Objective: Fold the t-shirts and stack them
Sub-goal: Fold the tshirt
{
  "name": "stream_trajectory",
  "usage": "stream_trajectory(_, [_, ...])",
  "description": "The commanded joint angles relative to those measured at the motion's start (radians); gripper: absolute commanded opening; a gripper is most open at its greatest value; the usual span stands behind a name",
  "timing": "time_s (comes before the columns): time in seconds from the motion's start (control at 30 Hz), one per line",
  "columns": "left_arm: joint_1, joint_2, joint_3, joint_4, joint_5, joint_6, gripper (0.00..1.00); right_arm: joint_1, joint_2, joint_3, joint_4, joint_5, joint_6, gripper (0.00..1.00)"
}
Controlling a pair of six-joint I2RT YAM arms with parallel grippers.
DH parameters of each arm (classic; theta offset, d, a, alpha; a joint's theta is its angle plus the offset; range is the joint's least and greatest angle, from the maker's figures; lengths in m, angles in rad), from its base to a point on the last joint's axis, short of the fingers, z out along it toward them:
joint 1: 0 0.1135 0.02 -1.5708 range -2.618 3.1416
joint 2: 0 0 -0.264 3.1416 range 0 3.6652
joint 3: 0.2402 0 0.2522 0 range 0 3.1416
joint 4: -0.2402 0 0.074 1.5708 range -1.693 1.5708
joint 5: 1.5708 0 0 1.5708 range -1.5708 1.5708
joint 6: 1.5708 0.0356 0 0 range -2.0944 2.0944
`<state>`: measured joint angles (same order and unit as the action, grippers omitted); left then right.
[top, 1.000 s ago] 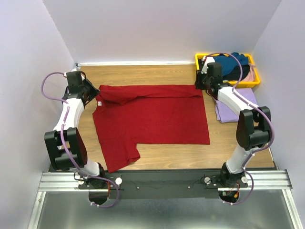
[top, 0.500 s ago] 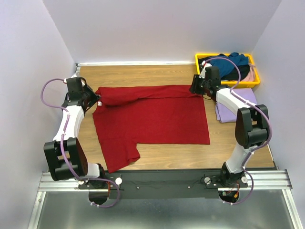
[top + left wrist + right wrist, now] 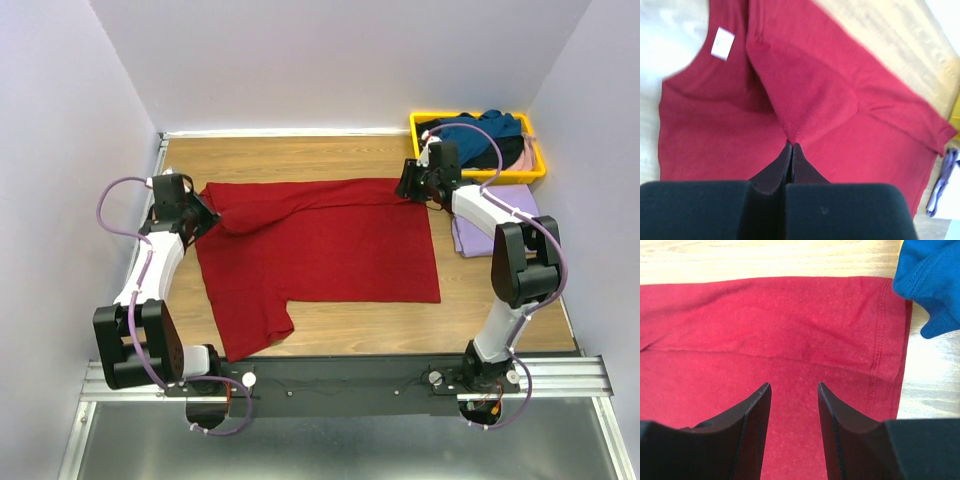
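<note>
Okay, your left gripper clamps a peaked fold of the soft dark red t-shirt at frame centre; right gripper part-open, stitched hem at frame right

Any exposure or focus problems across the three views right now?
Left wrist: soft focus, and the table is blown out to near white beside the red t-shirt. Right wrist: sharp, hem stitching readable, table somewhat bright at the right edge. Top external: even light, no glare.
</note>
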<state>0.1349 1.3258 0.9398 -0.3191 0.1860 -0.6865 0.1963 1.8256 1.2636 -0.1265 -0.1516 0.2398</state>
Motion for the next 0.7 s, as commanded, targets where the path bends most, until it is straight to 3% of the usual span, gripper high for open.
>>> stream_trajectory(0.0, [-0.018,-0.049,-0.05,-0.015,-0.037,-0.03,0.0,-0.005,0.021,-0.007,-0.015,-0.02,0.013,0.5])
stream_trajectory(0.2, [-0.037,-0.074,-0.064,-0.035,-0.048,-0.028,0.0,-0.003,0.043,-0.004,-0.016,-0.045,0.015,0.5])
stream_trajectory(0.4, [-0.063,-0.086,-0.072,-0.037,-0.039,-0.041,0.0,0.002,0.07,0.031,-0.01,-0.193,0.047,0.49])
stream_trajectory(0.67, [-0.103,-0.092,-0.075,-0.038,-0.039,-0.059,0.0,0.106,0.133,0.089,0.002,-0.256,0.073,0.49])
